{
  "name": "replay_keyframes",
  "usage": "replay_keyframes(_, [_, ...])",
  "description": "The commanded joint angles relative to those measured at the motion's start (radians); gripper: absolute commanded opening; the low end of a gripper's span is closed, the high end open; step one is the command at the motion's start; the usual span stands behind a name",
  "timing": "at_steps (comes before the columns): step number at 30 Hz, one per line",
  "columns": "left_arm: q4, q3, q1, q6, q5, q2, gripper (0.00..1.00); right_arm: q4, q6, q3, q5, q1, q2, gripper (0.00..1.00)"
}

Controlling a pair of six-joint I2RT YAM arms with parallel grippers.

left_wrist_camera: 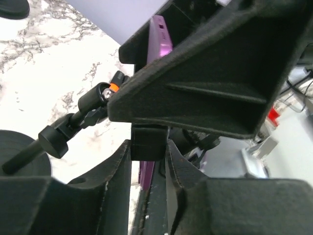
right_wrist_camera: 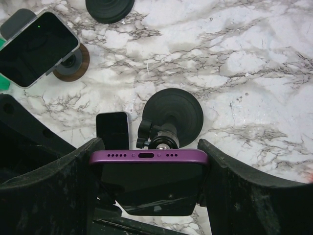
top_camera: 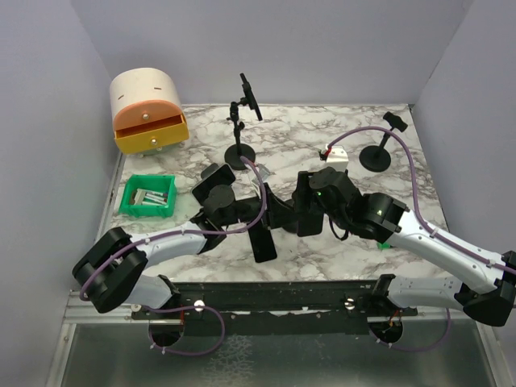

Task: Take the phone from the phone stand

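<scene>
My right gripper (right_wrist_camera: 149, 155) is clamped across the phone (right_wrist_camera: 146, 183), which sits atop its stand (right_wrist_camera: 178, 112). My left gripper (left_wrist_camera: 149, 152) straddles the stand, presumably to brace it. I cannot tell whether it is pinching.

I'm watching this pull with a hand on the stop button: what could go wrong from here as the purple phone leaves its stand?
The right gripper holds the purple phone by its side edges only; it might slip or twist. Whether the left gripper firmly pins the stand's clamp is unclear, so the stand could lift or tip along. A small phone lying beside the stand's base could get knocked.
</scene>
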Motion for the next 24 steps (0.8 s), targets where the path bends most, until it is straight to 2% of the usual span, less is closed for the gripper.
replay_keyframes(1, [0.024, 0.016, -0.007, 0.006, 0.003, 0.002, 0.16, 0.002, 0.010, -0.010, -0.003, 0.002, -0.005, 0.00])
replay_keyframes(2, [0.026, 0.007, -0.006, 0.006, -0.011, -0.005, 0.02, 0.002, 0.012, -0.013, -0.002, 0.002, -0.008, 0.00])
replay_keyframes(3, [0.035, -0.003, -0.006, 0.004, -0.028, -0.014, 0.00, 0.003, 0.014, -0.018, -0.001, 0.002, -0.011, 0.00])
replay_keyframes(10, [0.226, -0.107, -0.004, -0.086, -0.140, -0.041, 0.00, 0.025, 0.031, -0.081, 0.010, 0.002, -0.055, 0.00])
replay_keyframes(19, [0.305, -0.179, -0.001, -0.211, -0.356, -0.028, 0.00, 0.024, 0.089, -0.138, 0.055, 0.002, -0.111, 0.00])
replay_keyframes(24, [0.335, -0.212, 0.010, -0.274, -0.422, -0.027, 0.00, 0.010, 0.116, -0.157, 0.074, 0.002, -0.124, 0.00])
